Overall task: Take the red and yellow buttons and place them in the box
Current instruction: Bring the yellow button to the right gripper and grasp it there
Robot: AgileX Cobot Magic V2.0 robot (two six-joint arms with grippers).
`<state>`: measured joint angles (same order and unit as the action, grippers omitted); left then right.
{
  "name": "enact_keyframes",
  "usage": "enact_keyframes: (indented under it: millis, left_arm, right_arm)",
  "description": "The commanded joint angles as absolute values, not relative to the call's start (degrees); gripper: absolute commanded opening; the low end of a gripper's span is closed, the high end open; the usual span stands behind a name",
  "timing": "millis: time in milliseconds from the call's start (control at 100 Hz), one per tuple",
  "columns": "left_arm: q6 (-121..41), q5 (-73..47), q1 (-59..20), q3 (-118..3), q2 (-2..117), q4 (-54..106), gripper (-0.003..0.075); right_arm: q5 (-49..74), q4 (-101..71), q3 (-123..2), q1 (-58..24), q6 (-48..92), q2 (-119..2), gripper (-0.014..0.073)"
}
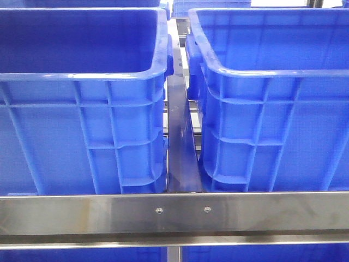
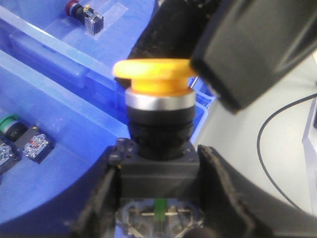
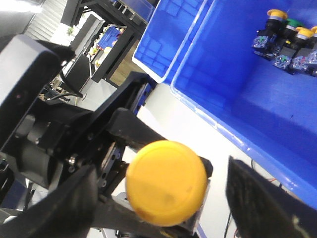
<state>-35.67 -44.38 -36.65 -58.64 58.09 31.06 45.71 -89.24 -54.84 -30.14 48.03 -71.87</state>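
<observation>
Front view shows two blue bins side by side, the left bin [image 1: 82, 109] and the right bin [image 1: 272, 109], with a steel rail [image 1: 174, 213] across the foreground and a narrow metal strip [image 1: 180, 142] in the gap between them; neither arm nor any button appears here.

In the left wrist view, the left hand [image 2: 158, 198] pinches the yellow button [image 2: 154, 79] by its black square base, the dark fingers [image 2: 99, 203] pressed against both sides of that base; the button stands upright, yellow cap on top, silver collar beneath it; a black part of the other arm [image 2: 247, 44] sits just above and beside the cap; behind, a red button [image 2: 74, 7] lies on a blue surface, and a green button [image 2: 12, 124] lies lower down among other switch blocks.

In the right wrist view, the same yellow cap [image 3: 166, 183] faces the camera between the right hand's fingers [image 3: 257, 198], which stand spread on either side without touching it; the left arm's black body [image 3: 59, 129] holds it from behind; a cluster of buttons [image 3: 287, 39] rests in a corner of a blue bin [image 3: 233, 79] beyond.
</observation>
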Motion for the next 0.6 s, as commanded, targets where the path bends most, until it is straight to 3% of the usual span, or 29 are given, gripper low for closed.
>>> enact_keyframes:
  millis: [0, 350, 590]
  left_arm:
    - [-35.58, -40.91, -37.08, -60.25, 57.51, 33.1, -0.0019]
    - [-35.58, -40.99, -37.08, -60.25, 57.51, 33.1, -0.0019]
    - [-35.58, -40.99, -37.08, -60.25, 57.51, 33.1, -0.0019]
  right_arm:
    - [46.51, -92.77, -56.94, -30.8, 48.71, -70.69, 0.0561]
    - [45.74, -92.85, -56.94, -31.6, 49.41, -70.69, 0.0556]
    - [46.04, -93.92, -56.94, -31.6, 51.12, -70.69, 0.0393]
